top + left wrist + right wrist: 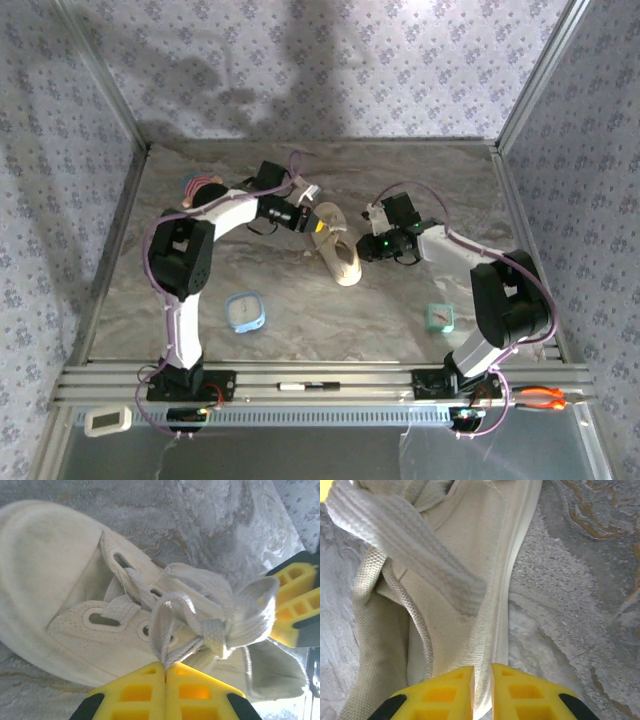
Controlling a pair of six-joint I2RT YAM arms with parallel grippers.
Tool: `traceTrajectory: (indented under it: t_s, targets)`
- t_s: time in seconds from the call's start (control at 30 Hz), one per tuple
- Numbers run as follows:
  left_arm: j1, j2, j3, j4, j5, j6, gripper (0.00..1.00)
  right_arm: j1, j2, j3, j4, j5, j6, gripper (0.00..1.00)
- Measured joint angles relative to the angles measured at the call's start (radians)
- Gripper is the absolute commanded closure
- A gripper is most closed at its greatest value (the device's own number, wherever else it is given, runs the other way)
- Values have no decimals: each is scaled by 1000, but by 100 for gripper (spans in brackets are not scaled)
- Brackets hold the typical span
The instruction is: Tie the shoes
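Observation:
The cream-beige shoe (340,252) lies mid-table, toe toward the far edge. Its pale flat laces (210,605) are gathered into a loose knot with loops over the tongue. My left gripper (306,219) sits at the shoe's far left; its yellow fingers (135,690) are shut on a lace loop (162,625) that rises from the eyelets. My right gripper (366,246) is at the shoe's right side, and its fingers (520,690) are slightly apart above the shoe's canvas side wall (485,630). A lace strand (405,550) crosses above. The right gripper's yellow fingers (295,605) also appear beside the knot.
A dark round pink-trimmed object (199,187) lies at the far left. A round blue item (245,312) and a small teal one (441,317) rest nearer the bases. A pen (305,385) and orange pliers (548,398) lie on the front rail.

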Motion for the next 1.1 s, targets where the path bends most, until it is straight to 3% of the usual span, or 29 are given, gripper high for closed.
traceTrajectory:
  t_s: [0.2,0.67,0.87,1.1]
  targets:
    - [0,-77,-24,-8,-21,0,100,17,0,-6,29,-14,11,83]
    - [-19,-84,-82,-19,-79,0,100,110,-8,-104,185,-11,127,82]
    - [-19,-92,-82,-27,-84,0,100,137,-87,-176,215,3,207,67]
    - [-19,-95,-82,-33,-87,0,100,147,-219,-228,195,72,254,58]
